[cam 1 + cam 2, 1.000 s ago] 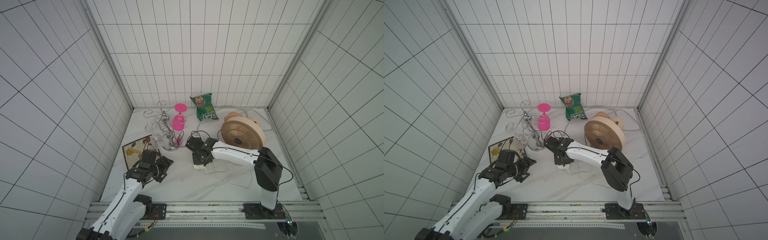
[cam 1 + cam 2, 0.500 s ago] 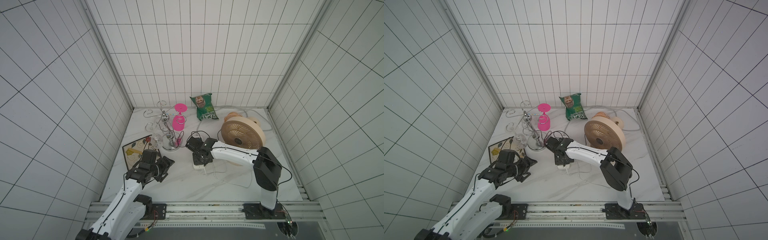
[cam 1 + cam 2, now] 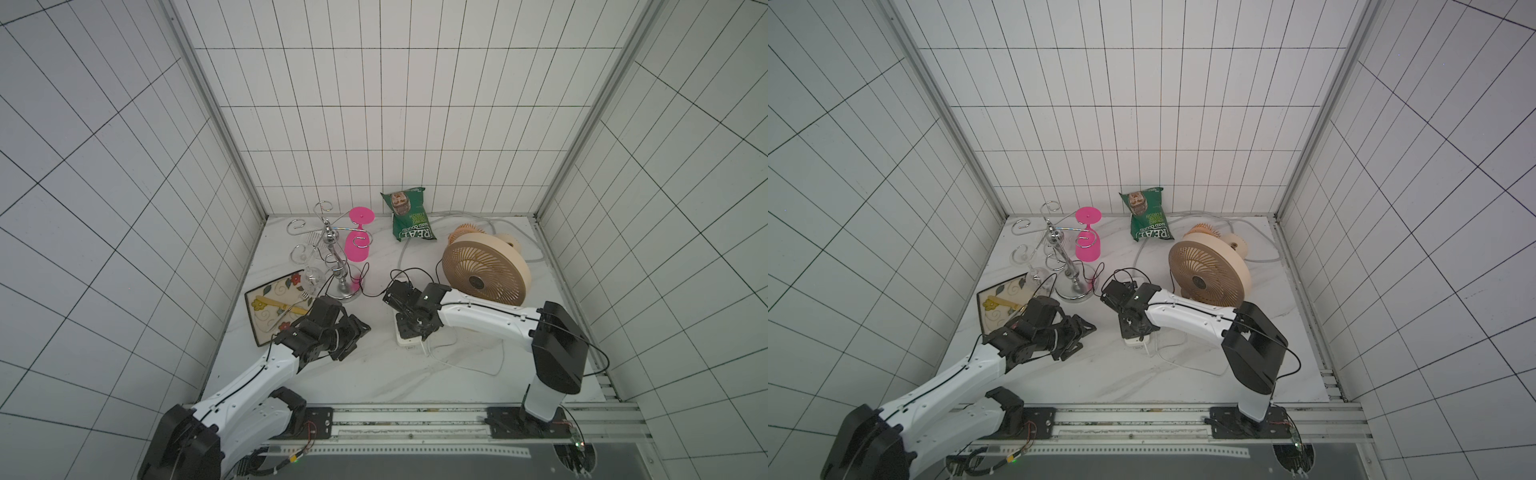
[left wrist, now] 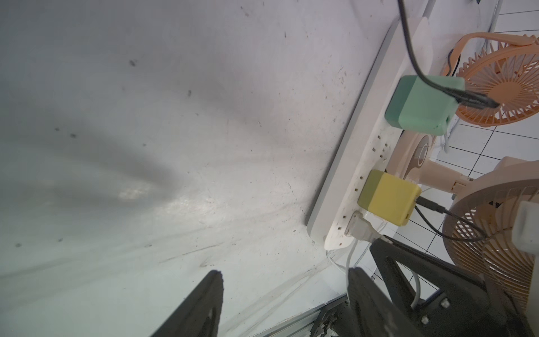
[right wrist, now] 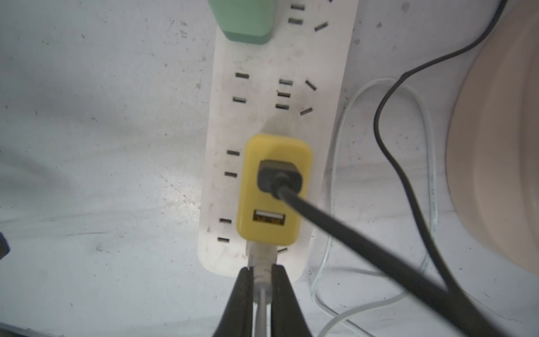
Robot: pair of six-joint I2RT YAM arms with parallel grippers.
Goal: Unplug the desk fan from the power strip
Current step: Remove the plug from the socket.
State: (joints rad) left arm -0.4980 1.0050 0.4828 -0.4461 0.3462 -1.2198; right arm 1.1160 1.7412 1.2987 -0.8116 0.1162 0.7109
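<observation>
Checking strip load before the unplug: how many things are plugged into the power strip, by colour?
green adapter: 1
yellow adapter: 1
white plug: 1
Total: 3 in the power strip, as far as it shows.

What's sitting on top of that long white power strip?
On the power strip: a yellow adapter with a black cable, a green adapter, and a white plug pinched by the right tool. The sockets beneath them are covered.
</observation>
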